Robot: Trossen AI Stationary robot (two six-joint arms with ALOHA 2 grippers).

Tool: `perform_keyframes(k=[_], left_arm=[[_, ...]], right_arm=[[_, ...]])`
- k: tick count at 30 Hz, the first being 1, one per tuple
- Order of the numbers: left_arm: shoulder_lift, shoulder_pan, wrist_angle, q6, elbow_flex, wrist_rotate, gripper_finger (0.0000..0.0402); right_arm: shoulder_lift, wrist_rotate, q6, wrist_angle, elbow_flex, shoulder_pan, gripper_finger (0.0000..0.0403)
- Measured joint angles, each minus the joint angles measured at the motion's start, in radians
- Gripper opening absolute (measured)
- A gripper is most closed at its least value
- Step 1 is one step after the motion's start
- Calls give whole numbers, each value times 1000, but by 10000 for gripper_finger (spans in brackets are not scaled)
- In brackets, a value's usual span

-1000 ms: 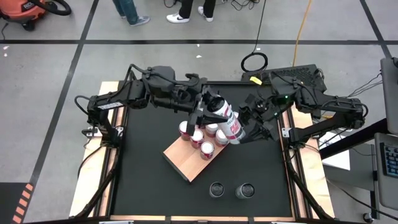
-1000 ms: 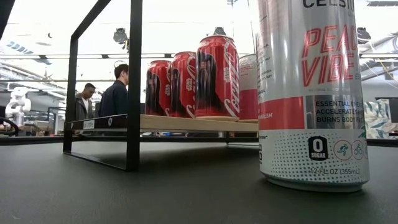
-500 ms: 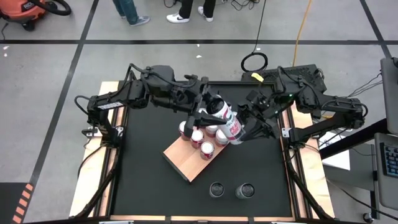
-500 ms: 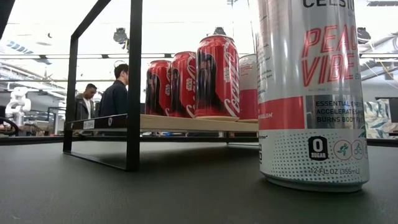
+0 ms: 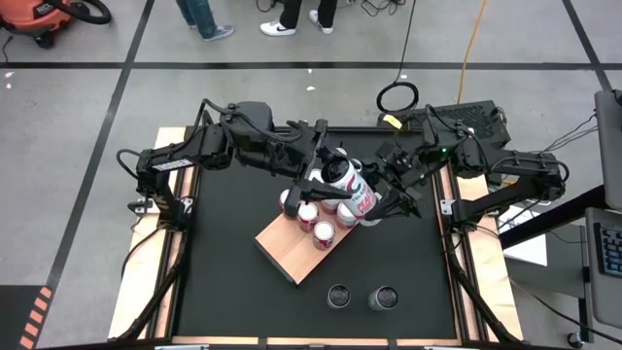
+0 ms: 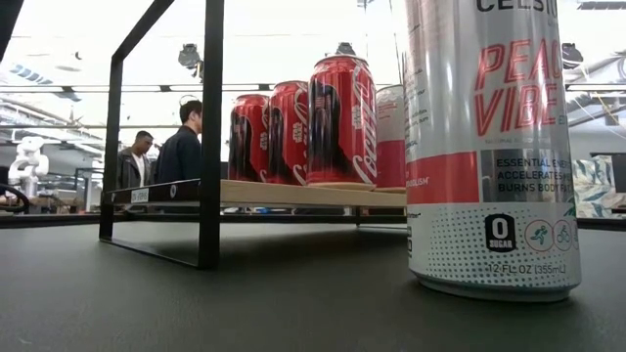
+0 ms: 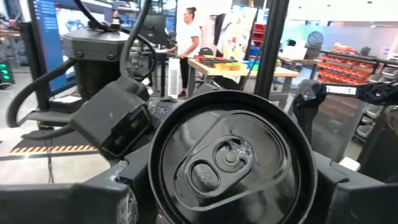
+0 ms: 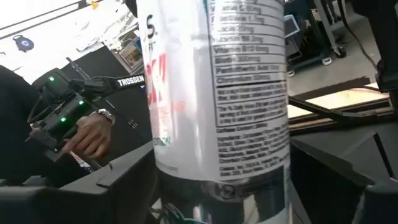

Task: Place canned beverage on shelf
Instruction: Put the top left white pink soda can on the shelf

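Observation:
A tall white-and-red can hangs above the far right corner of the shelf, lying nearly level. Its dark top faces my left gripper, which is shut on it. My right gripper is open around the can's lower body, one finger on each side. The shelf is a light wooden board on a black frame. Several red cans stand on its far end, and they also show in the low view. My left gripper holds the can by its top end, one finger on each side of the rim. The fingers come level from the table's left and lie along the can. The can is lifted clear above the shelf, its bottom end toward the right arm. My right gripper stands with its fingers close on both sides of the can's body. I cannot tell whether they touch it.
Two more cans stand on the black tabletop near the front edge; one of them fills the right of the low view. The near half of the shelf board is bare. People stand in the room beyond.
My right gripper has come toward the table's left, closer in around the can's lower body. My left gripper has kept its place with the can, which stays lifted over the shelf's far corner.

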Motion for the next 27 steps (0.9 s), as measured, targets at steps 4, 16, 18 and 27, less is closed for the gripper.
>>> perform_keyframes(k=[4, 16, 18, 27], left_arm=[[0, 0, 0, 2, 0, 2, 254], [0, -1, -4, 43, 0, -21, 254], [0, -2, -6, 39, 0, -39, 256], [0, -16, -25, -53, 2, -199, 329]], right_arm=[[6, -6, -8, 5, 0, 0, 301], [23, -65, -28, 7, 0, 0, 231], [23, -70, -29, 6, 0, 0, 228], [19, -67, -32, -8, 0, -3, 234]])
